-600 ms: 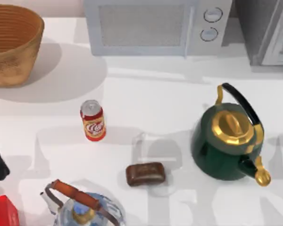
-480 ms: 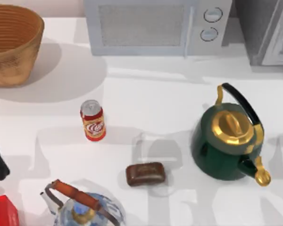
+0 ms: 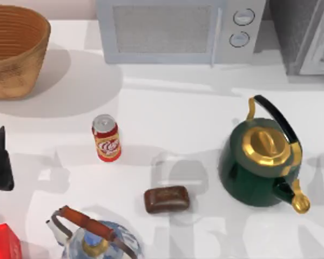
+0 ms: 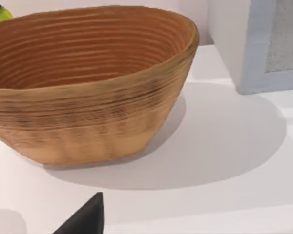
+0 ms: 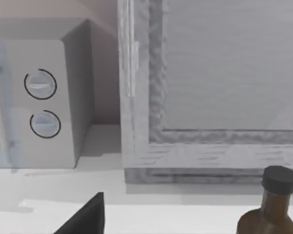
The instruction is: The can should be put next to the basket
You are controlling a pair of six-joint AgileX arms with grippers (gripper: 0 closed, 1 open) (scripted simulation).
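Observation:
The small red can (image 3: 107, 138) with a silver top stands upright on the white table, left of centre in the top view. The big woven basket (image 3: 13, 51) sits at the far left corner, well apart from the can; its ribbed inside looms close in the left wrist view (image 4: 88, 53). My left gripper (image 3: 0, 162) is a dark shape at the table's left edge, left of the can and nearer than the basket, holding nothing that I can see. A dark tip of my right gripper (image 5: 85, 217) juts in at the edge of the right wrist view, facing the grey cabinet.
A white microwave (image 3: 178, 29) and a grey cabinet (image 3: 308, 32) line the back. A green kettle (image 3: 259, 162) stands at the right, a brown block (image 3: 167, 199) in the middle front, a glass teapot (image 3: 94, 240) and a red box (image 3: 2, 243) at front left. A brown bottle (image 5: 266, 209) stands by the cabinet.
My left gripper has moved toward the back of the table and slightly right, closer to the basket and the can. The can and the other things have not moved.

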